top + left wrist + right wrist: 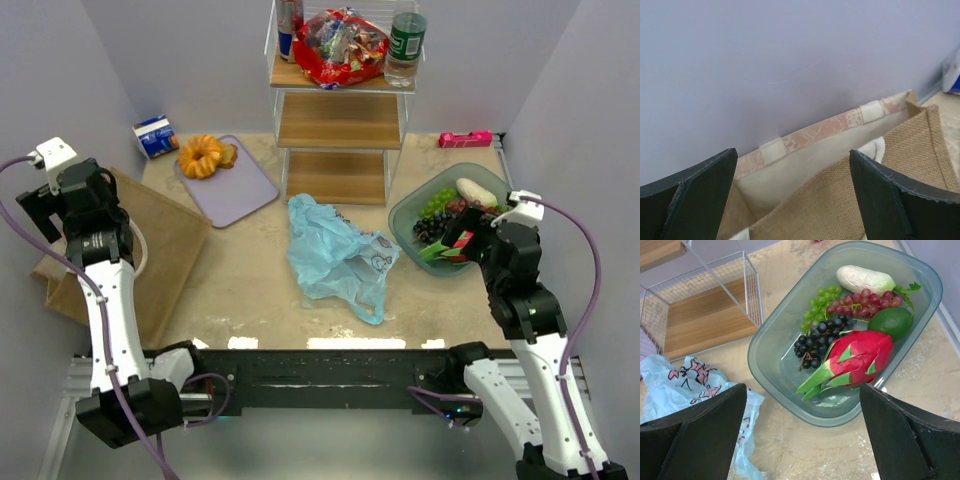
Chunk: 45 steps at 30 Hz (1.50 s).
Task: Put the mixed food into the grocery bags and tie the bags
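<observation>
The brown bag (170, 250) stands open at the left; my open, empty left gripper (40, 205) hovers over its rim (840, 195). The light-blue plastic bag (335, 255) lies crumpled mid-table, also in the right wrist view (685, 380). My open, empty right gripper (470, 235) hangs above the near edge of the green bowl (775, 375), which holds the pink dragon fruit (855, 360), dark grapes (817, 337), green grapes (822, 302), red grapes (865, 300) and the pale oblong fruit (865, 277). The red snack packet (340, 45), can (290, 25) and bottle (405, 45) stand on the shelf top.
A wire-and-wood shelf (340, 130) stands at the back centre. An orange ring pastry (202, 155) sits on a lilac board (235, 190). A blue-white carton (156, 136) is back left, a pink object (465, 139) back right. A green lime (897, 322) lies in the bowl.
</observation>
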Each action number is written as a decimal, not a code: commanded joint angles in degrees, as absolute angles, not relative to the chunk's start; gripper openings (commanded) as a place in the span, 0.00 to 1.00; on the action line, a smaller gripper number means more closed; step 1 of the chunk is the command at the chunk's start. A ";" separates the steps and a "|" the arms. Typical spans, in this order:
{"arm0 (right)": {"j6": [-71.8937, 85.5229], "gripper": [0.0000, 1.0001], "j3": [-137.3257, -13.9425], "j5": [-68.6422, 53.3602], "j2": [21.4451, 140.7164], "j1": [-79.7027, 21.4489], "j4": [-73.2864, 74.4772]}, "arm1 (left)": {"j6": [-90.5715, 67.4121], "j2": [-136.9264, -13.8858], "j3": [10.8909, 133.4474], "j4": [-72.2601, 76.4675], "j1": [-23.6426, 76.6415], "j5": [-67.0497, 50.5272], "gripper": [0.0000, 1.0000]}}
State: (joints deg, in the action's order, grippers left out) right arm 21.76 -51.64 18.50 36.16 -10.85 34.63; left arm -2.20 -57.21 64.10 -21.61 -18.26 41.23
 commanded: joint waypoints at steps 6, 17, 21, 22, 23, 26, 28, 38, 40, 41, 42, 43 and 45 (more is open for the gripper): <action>21.44 0.99 -54.75 18.37 38.32 -10.63 34.10 | 2.29 -60.73 68.38 -30.67 -21.53 17.59 1.00; 21.00 0.99 -56.25 19.42 36.56 -10.72 37.00 | -1.65 -63.63 66.36 -32.70 -23.99 20.12 1.00; 21.27 0.99 -56.43 19.16 36.39 -10.72 37.18 | -2.81 -64.16 63.20 -32.61 -24.34 20.66 1.00; 21.18 0.99 -56.43 19.25 36.39 -10.64 37.26 | -3.25 -64.16 62.76 -32.35 -24.43 20.39 1.00; 21.27 0.99 -56.43 19.16 36.21 -10.72 37.35 | -3.34 -64.25 62.49 -32.43 -24.52 19.17 1.00; 21.27 0.99 -56.16 19.51 36.04 -10.72 37.35 | -4.30 -63.46 61.70 -33.57 -24.52 15.83 0.93; 21.27 0.99 -55.99 19.86 35.95 -10.55 37.62 | -4.66 -62.41 60.74 -33.75 -24.52 14.94 0.90; 21.36 0.99 -55.11 20.30 34.54 -10.64 37.35 | -4.66 -56.87 60.12 -37.17 -24.43 6.53 0.37; 21.27 0.98 -55.19 20.13 34.54 -10.72 37.00 | -5.62 -55.29 59.68 -36.83 -24.52 1.87 0.26; 21.10 0.98 -55.28 19.87 34.72 -10.64 36.91 | -6.06 -53.20 59.33 -36.48 -24.52 -3.20 0.16; 21.01 0.98 -55.37 19.69 34.89 -10.63 36.74 | -6.33 -52.13 58.72 -35.95 -24.52 -5.60 0.13; 21.09 0.97 -55.81 19.25 35.33 -10.63 36.65 | -7.02 -51.16 58.45 -34.73 -24.52 -7.89 0.09; 21.18 0.97 -56.51 17.07 35.77 -10.72 36.48 | -8.08 -48.52 57.84 -33.32 -24.43 -14.39 0.03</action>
State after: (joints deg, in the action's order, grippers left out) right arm 21.78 -54.15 18.90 34.92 -10.85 37.76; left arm -5.17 -53.76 58.59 -37.01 -24.27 0.95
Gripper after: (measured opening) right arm 0.977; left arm 0.074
